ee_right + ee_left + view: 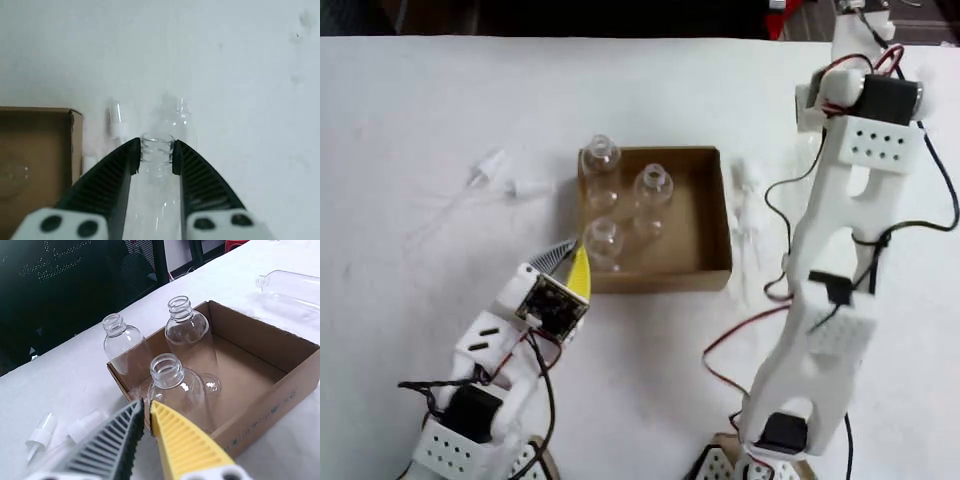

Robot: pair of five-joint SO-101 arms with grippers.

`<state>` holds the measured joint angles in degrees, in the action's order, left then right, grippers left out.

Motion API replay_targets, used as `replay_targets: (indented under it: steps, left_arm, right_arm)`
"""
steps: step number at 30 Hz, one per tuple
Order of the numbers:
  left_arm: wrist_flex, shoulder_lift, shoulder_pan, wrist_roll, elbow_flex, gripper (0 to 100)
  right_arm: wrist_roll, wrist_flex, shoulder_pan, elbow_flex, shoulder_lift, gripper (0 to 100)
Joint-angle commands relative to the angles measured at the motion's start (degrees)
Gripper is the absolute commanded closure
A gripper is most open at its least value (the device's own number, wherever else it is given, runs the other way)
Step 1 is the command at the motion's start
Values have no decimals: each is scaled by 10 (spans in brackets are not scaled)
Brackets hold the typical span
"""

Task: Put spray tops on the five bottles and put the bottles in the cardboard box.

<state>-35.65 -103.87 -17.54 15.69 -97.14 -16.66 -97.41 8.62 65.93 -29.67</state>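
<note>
The cardboard box (710,262) lies mid-table. Two open clear bottles (653,190) (604,240) stand inside it. A third bottle (601,160) stands at its back left corner; I cannot tell whether inside or outside. My left gripper (145,409), grey and yellow fingers pressed together and empty, hovers at the front left corner beside the nearest bottle (172,385). My right gripper (156,149) is shut on the threaded neck of another bottle (157,142), to the right of the box. A further bottle (292,287) lies on the table beyond the box's right wall.
Loose white spray tops (490,165) (525,187) lie left of the box, and more spray tops (745,190) lie along its right side. The right arm (840,250) rises tall over the table's right part, with cables hanging around it.
</note>
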Motion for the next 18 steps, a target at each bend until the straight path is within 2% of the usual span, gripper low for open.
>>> replay_targets:
  steps: [1, 8, 18]
  left_arm:
    - [-1, -5, -7, -1, 2, 976]
    - [-1, -6, -5, -1, 2, 976]
    - [-1, -6, -6, -1, 2, 976]
  right_arm:
    - [13, -16, -28, -105, 145, 984]
    - [13, -7, -74, -273, 337, 984]
    - [14, 76, -134, -485, 495, 984]
